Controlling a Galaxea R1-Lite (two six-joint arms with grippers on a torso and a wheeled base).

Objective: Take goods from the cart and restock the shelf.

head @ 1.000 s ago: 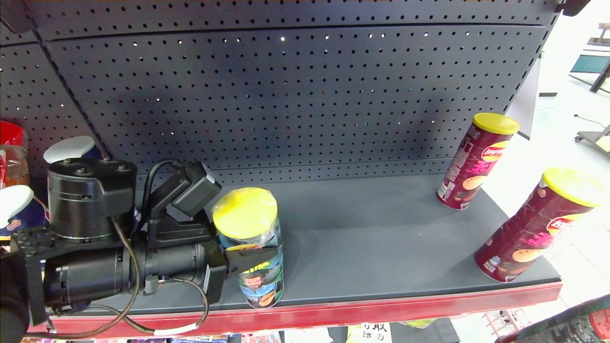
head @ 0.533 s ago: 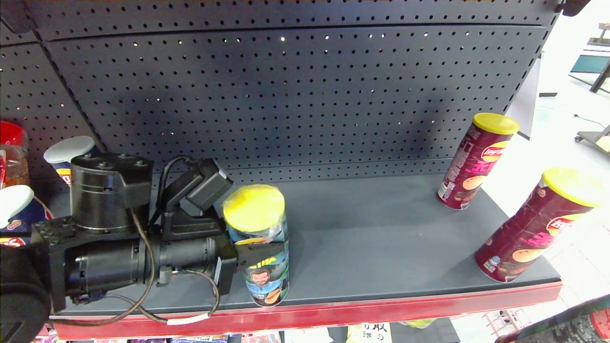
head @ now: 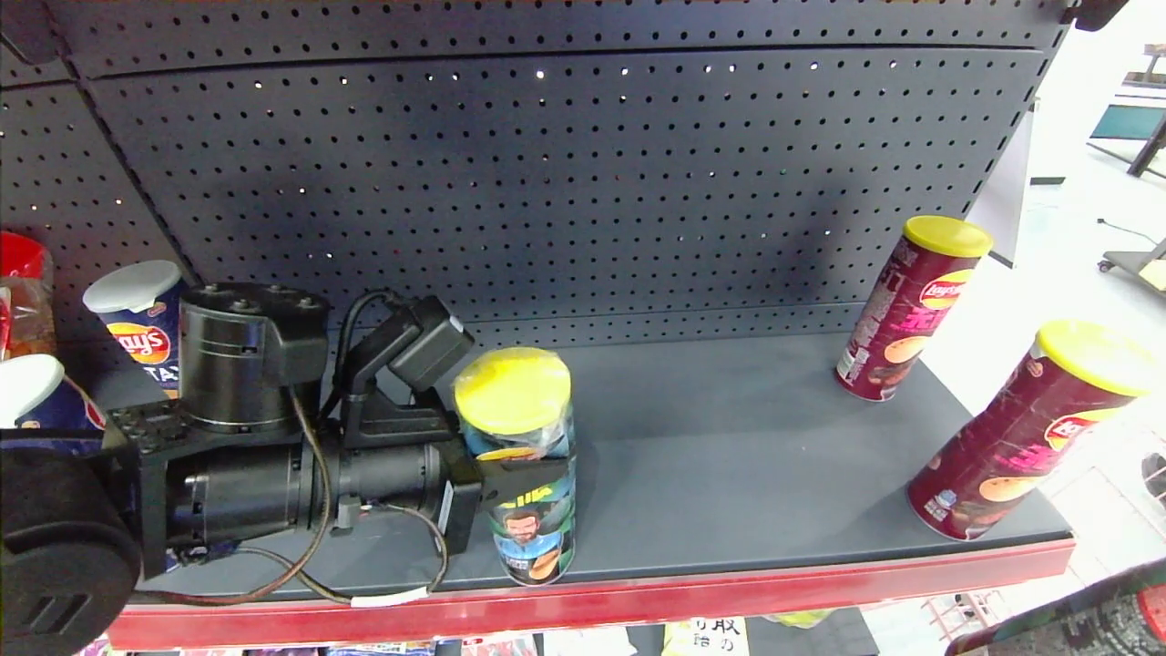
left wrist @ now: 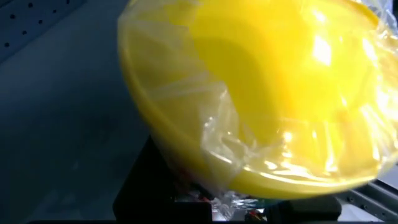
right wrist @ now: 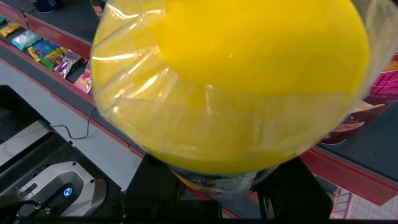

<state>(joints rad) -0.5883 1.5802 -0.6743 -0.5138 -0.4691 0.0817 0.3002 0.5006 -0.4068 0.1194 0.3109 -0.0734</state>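
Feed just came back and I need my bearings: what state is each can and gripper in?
blue can: upright at the front edge of the shelf, lid on, gripped.
left gripper: shut on blue can.
back maroon can: standing, lid on, free.
front maroon can: standing, lid on, free.
yellow-lidded can: held off the floor, wrapped.
right gripper: shut on yellow-lidded can.

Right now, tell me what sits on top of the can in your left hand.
A yellow lid under clear wrap caps the can in the left hand; its contents are hidden.
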